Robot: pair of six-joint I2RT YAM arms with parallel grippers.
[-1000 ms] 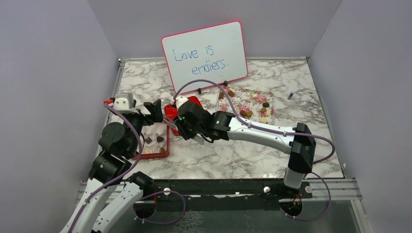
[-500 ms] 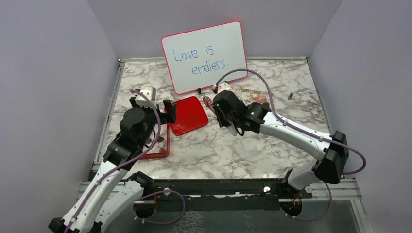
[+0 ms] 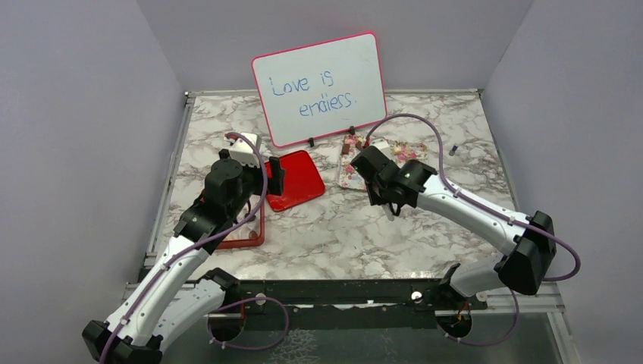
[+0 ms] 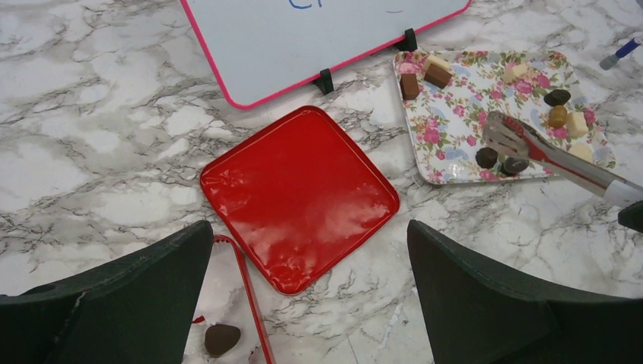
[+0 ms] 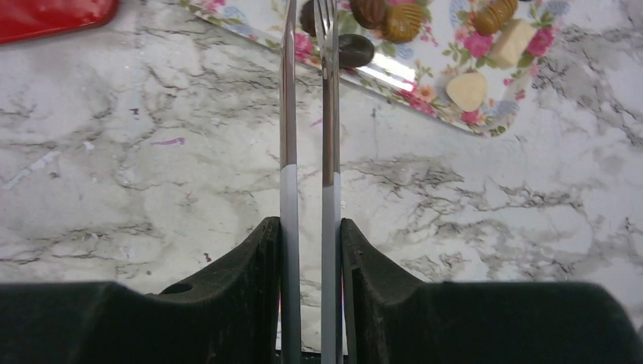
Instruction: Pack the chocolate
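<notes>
The chocolate lies as several small dark, brown and cream pieces (image 4: 438, 74) on a flower-patterned tray (image 4: 455, 125), (image 5: 425, 95). Several pieces sit inside the red box (image 4: 246, 296). My right gripper (image 5: 309, 227), (image 3: 373, 171) is shut on metal tongs (image 5: 307, 114), (image 4: 557, 159). The tong tips reach over the tray's near side, beside two dark pieces (image 4: 487, 157); I see nothing clamped in them. My left gripper (image 4: 309, 231), (image 3: 274, 174) hangs open and empty above the left edge of the red lid (image 4: 299, 196).
A whiteboard (image 3: 318, 87) stands at the back, just behind the lid and tray. A small blue pen (image 3: 453, 149) lies right of the tray. The red box (image 3: 258, 227) is mostly hidden under my left arm.
My right arm swung right with the tongs, from the red lid to the flower tray. My left gripper moved down and right to the lid, staying open.
</notes>
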